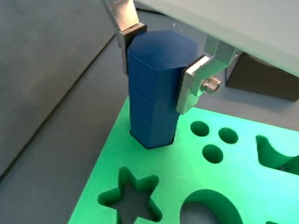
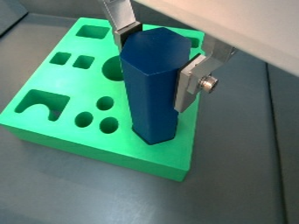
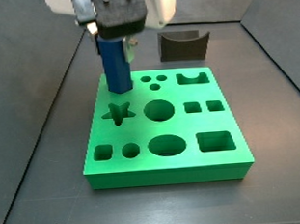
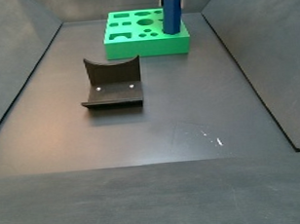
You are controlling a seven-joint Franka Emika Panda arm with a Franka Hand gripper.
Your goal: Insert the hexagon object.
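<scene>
Gripper (image 2: 160,59): it is being held above one corner of the green board, with the upper part of the blue bar between its fingers; its body is being seen over the bar in a side view (image 3: 113,20).

Jaws: they are being kept clenched on the hexagon object; in both wrist views a silver finger plate (image 1: 194,83) is being pressed flat against one facet, and the opposite plate (image 1: 124,31) is being pressed against the far side near the top.

Hexagon object (image 2: 155,87): it is being held upright, its faceted top standing level with the finger plates and most of its length hanging below them. Its lower end is being seen at the board's surface near a corner (image 1: 155,138); whether it is resting on the surface or sitting in a hole cannot be told. It is also being shown in both side views (image 3: 115,68) (image 4: 172,11).

Green board (image 3: 230,157): it is lying flat on the dark floor, with cut-outs of several shapes being shown, among them a star (image 3: 118,113), round holes and squares. The bar is standing just beside three small round holes (image 1: 212,140).

Dark grey-brown block (image 3: 183,45): it is standing on the floor, well apart from the gripper, with a curved notch on top (image 4: 111,82).
</scene>
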